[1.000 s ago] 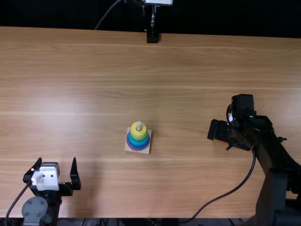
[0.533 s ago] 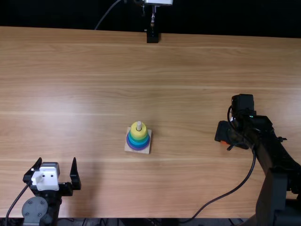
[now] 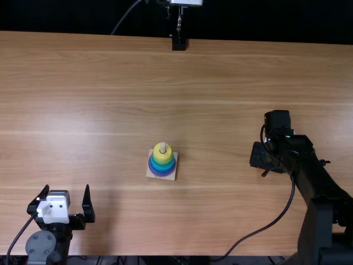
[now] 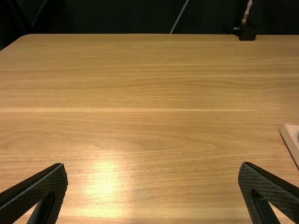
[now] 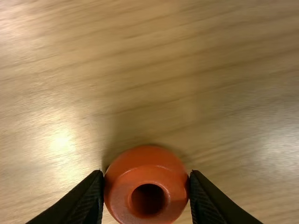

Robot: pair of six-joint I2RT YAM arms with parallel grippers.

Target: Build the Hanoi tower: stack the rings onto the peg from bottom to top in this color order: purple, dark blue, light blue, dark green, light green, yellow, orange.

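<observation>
"Item one: left gripper (image 4: pixel 153 165). Condition?"

"Fingers spread wide, nothing between; likely unneeded for a one-handed placement."

"Item two: orange ring (image 5: pixel 147 163). Whereabouts?"

"In the right gripper (image 5: pixel 146 173), fingers pressed to opposite sides, hole clear, presumably for threading."

"Item three: peg (image 3: pixel 162 147)?"

"Upright on wooden base (image 3: pixel 150 173), on the counter (image 3: pixel 99 110), well apart from the orange ring. Purple ring (image 3: pixel 161 174) lowest, yellow ring (image 3: pixel 162 158) topmost, probably ready for the final piece."

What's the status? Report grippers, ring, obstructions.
Right gripper closed on orange ring. Left gripper open, empty. Yellow ring tops the stack; nothing seen blocking the peg.
</observation>
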